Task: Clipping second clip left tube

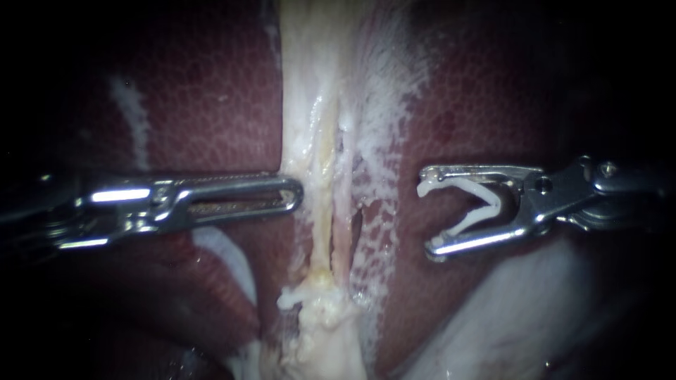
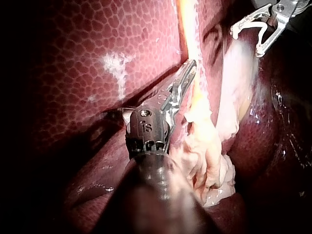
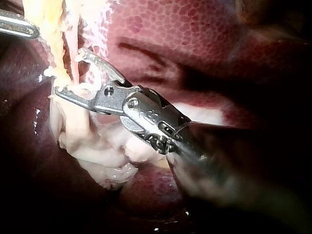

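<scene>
A pale band of tissue runs down the middle of the liver (image 1: pixel 211 105). In it lie a yellowish left tube (image 1: pixel 320 211) and a thinner pinkish one (image 1: pixel 343 236) beside it. My left instrument (image 1: pixel 296 193) has its jaws shut, and its tip touches the band's left edge; it lies beside the yellow tube (image 2: pixel 195 53) in the left wrist view. My right instrument (image 1: pixel 427 211) stands to the right, clear of the tubes. Its jaws are wide apart, with an open white clip (image 1: pixel 465 204) seated between them. In the right wrist view these jaws (image 3: pixel 69 71) sit close to the tube (image 3: pixel 61 53).
Frayed whitish tissue (image 1: pixel 317 324) bunches at the lower end of the tubes. A pale, filmy sheet (image 1: pixel 384 105) spreads over the liver to the right of the band. My right instrument (image 2: pixel 246 43) shows beyond my left instrument's tip in the left wrist view.
</scene>
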`<state>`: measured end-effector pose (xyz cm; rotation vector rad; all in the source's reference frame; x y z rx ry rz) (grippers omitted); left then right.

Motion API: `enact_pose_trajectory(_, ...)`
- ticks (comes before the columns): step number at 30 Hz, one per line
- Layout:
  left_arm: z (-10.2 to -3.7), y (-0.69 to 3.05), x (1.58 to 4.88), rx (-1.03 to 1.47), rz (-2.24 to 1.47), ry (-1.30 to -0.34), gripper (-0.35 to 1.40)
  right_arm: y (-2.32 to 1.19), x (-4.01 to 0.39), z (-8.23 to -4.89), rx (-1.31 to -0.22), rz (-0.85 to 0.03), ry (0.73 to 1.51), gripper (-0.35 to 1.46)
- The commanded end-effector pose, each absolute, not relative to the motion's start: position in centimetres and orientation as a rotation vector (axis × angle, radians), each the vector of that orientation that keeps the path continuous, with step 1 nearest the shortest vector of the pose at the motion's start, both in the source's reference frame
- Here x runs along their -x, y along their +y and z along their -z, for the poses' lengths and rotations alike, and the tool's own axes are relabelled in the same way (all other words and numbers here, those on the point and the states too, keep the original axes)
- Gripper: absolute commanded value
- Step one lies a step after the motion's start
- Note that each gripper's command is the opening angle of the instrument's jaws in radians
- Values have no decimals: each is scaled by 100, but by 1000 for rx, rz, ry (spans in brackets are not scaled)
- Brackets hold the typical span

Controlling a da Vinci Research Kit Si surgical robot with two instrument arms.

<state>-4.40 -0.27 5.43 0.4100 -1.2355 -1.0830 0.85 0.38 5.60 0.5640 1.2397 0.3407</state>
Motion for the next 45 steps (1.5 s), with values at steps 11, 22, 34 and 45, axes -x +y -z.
enact_pose_trajectory(11, -515, -13, 425, -435, 1085, -1235, -35, 16, -108, -579, -650, -437, 1215, 58)
enact_pose_trajectory(22, -477, 2, 405, -432, 1106, -1255, -35, -16, -161, -620, -744, -455, 1175, 56)
enact_pose_trajectory(34, -468, -2, 407, -430, 1108, -1257, -35, -38, -208, -655, -779, -422, 1158, 55)
enact_pose_trajectory(45, -468, -2, 406, -430, 1108, -1257, -35, -45, -237, -661, -825, -395, 1153, 52)
